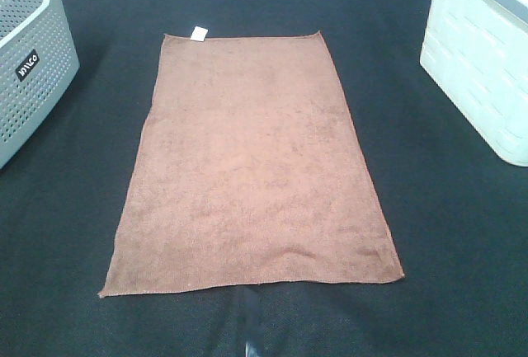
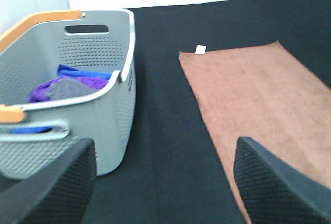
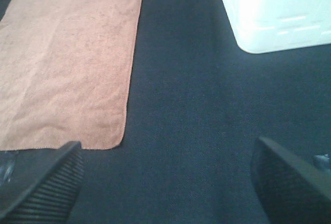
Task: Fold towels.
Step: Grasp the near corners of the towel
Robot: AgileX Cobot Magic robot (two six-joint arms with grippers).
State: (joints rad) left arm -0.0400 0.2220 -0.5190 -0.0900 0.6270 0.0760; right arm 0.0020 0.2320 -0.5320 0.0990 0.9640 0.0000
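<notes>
So the towel [image 1: 252, 167] lies flat and fully spread in the middle of the black table [image 1: 445, 209], long side running away from the robot, with its little white tag [image 1: 197, 33] at the far left corner. No fold in it yet, so I'd say the job hasn't really started.

Both arms sit at the near end. The left gripper [image 2: 165, 180] has its jaws spread wide with nothing between them, and it's just off the towel's near left edge. The right gripper [image 3: 165, 182] is the same, wide open and empty, over bare table beside the near right corner.

What could go wrong? The cloth is thin and lies tight on the table, so a pinch could miss the hem or drag it and bunch it up. If the two corners aren't lifted evenly, the fold ends up skewed.

Further out there's a grey basket [image 1: 33, 60] on the far left and a white bin [image 1: 483, 60] on the far right, both well clear.

Count: one towel, one tag, two grippers, one basket, one bin. The basket holds cloths [image 2: 67, 87], purple and blue at least, but I can't tell exactly how many.
</notes>
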